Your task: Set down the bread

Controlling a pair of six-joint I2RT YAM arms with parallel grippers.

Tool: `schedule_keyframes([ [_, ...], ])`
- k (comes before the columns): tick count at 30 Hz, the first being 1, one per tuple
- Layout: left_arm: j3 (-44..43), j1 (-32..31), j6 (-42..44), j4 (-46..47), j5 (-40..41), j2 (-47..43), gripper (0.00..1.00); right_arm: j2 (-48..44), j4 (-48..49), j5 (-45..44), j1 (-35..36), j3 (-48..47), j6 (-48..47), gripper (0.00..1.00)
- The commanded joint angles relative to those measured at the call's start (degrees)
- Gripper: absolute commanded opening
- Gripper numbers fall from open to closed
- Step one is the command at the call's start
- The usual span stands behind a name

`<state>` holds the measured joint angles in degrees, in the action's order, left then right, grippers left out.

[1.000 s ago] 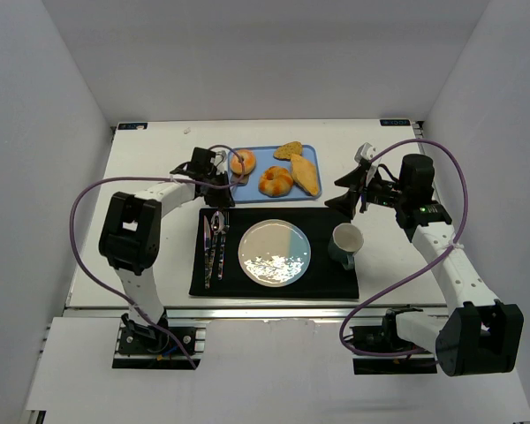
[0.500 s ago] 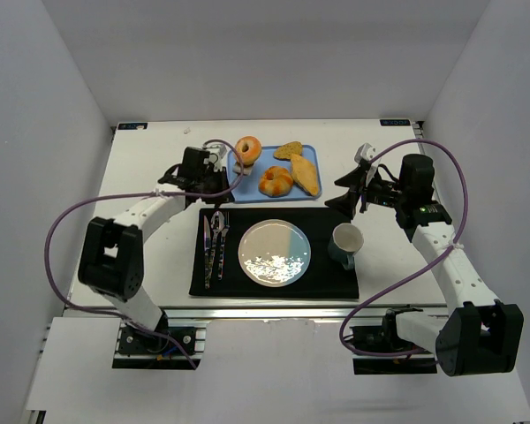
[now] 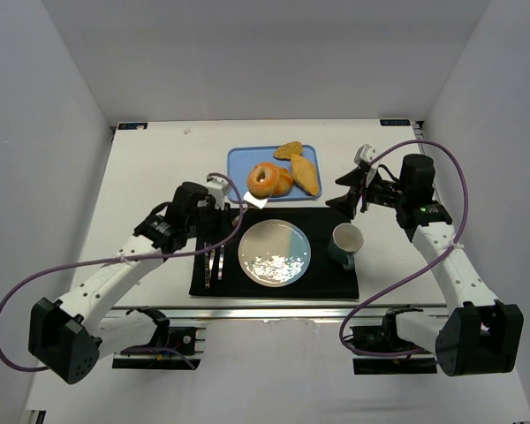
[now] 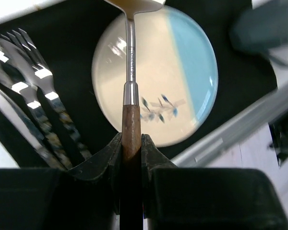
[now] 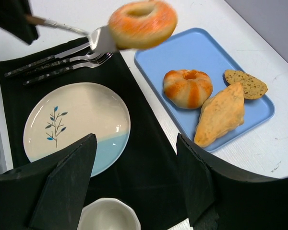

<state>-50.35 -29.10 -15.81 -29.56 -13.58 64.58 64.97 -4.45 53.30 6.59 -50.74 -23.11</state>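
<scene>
**Bagel (image 3: 265, 179) rides a spatula, short of the plate**

White walls (image 3: 247, 53) box in three sides of the scene, plain and bare. The table (image 3: 141, 168) is white as well and smooth, so every item stands out against it.

The left arm reaches in from the near left. Its gripper (image 4: 132, 153) is clamped tight on the spatula's (image 4: 129, 57) wooden handle. That is likely so the flat blade carries the bread without the fingers squashing it. The right gripper (image 3: 344, 193) hangs beside the tray with its jaws partly apart and nothing between them. It looks parked out of the way.

A black mat (image 3: 336, 283) lies at the near middle and marks out a place setting. The blue tray (image 3: 243, 159) sits just beyond it as the serving stock. It holds a knotted roll (image 5: 188, 88), a long pointed roll and a seeded slice.

The plate (image 3: 274, 253) lies bare at the mat's centre and is the likely landing spot. A mug (image 3: 345, 240) stands just right of it, and cutlery (image 3: 214, 256) lies to its left.

The bagel sits on the blade, lifted clear, over the tray's near edge. It is near the plate but not yet above it. The blade seems to be held level because the glossy ring could slide off if it tilted.
</scene>
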Motion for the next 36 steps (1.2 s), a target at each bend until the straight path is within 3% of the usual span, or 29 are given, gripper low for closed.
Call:
schedule_keyframes([
  [1, 0.51, -5.94, -1.76, -4.61, 1.89, -3.05, 0.00, -0.64, 0.67, 0.76, -0.44, -0.50, -1.49, 0.73],
  [9, -0.19, -17.91, -7.03, -11.74, 8.13, -1.65, 0.00, -0.63, 0.58, -0.21, -1.40, -1.29, -2.90, 0.73],
  [15, -3.87, -26.17, -9.93, -20.34, 11.90, 4.15, 0.00, -0.72, 0.85, -0.13, -2.90, -1.82, -3.25, 0.73],
  [20, -6.78, -26.88, -12.31, -25.98, 9.99, 9.15, 0.00, -1.07, 1.55, 0.23, -3.51, -1.21, -2.38, 0.73],
  [26, -11.17, -26.88, -14.94, -31.42, 0.85, 12.85, 0.00, -1.86, 1.99, 0.66, -3.95, -0.06, -2.02, 0.73],
  [36, -11.62, -26.80, -20.57, -37.76, -8.91, 7.68, 0.00, -2.13, 3.83, 1.72, -4.30, 1.70, -0.01, 0.73],
])
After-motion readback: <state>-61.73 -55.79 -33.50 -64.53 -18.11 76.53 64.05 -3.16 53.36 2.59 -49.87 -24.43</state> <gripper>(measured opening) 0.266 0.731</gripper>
